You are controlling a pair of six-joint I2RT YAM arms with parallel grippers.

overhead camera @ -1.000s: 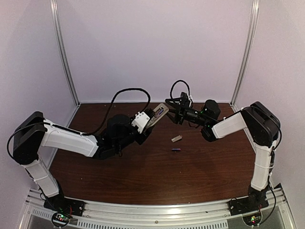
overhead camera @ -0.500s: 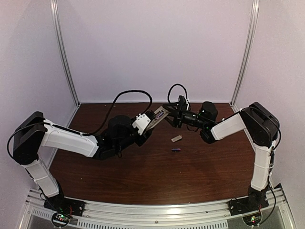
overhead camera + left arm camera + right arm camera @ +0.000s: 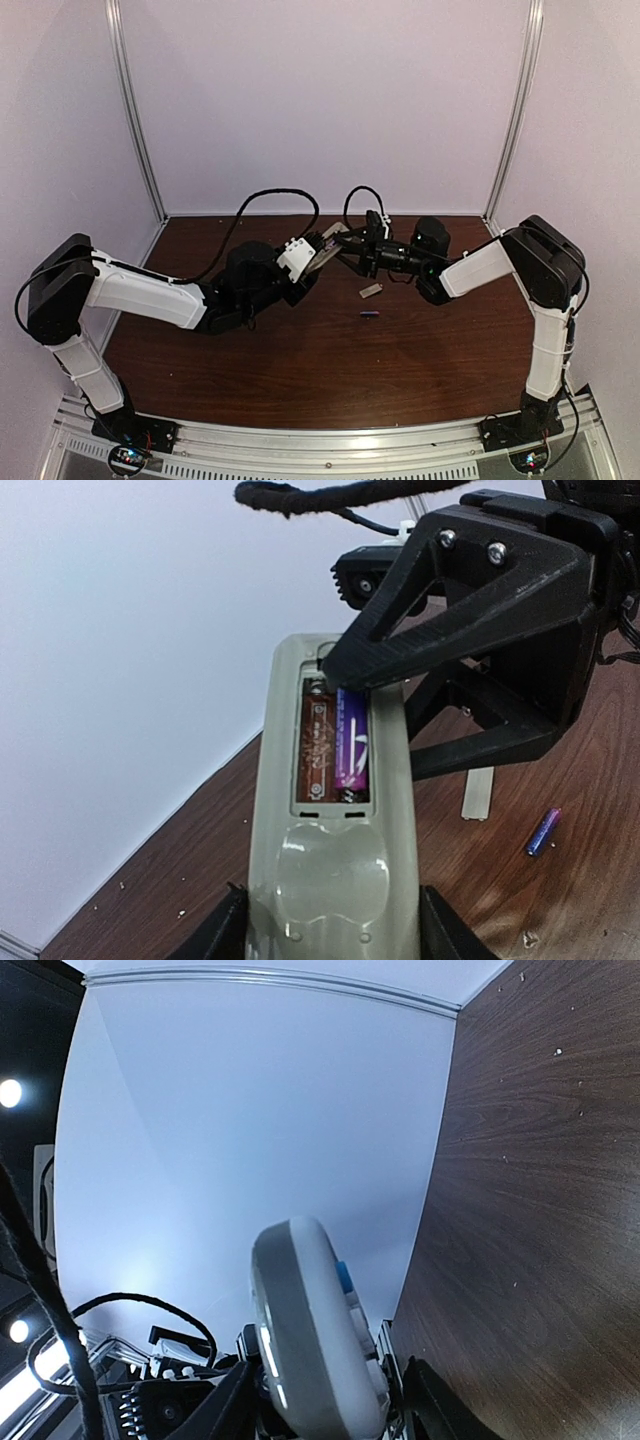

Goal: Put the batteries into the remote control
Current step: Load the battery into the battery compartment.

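Note:
My left gripper (image 3: 310, 263) is shut on the near end of the remote control (image 3: 330, 870) and holds it above the table, grey back up, its cover off. One purple battery (image 3: 351, 742) lies in the right slot; the left slot shows bare brown board. My right gripper (image 3: 347, 244) is open and straddles the remote's far end, its upper finger (image 3: 470, 590) over the battery's far tip. In the right wrist view the remote's end (image 3: 310, 1340) stands between the fingers. The other battery (image 3: 370, 314) lies on the table, and it also shows in the left wrist view (image 3: 543, 831).
The loose beige cover piece (image 3: 370, 291) lies on the brown table just beyond the loose battery, and it also shows in the left wrist view (image 3: 479, 795). White walls with metal corner posts close in the back and sides. A black cable loops over the left arm.
My right gripper has moved left and closed in on the remote's far end, its fingers now around it. My left arm has held the remote nearly still.

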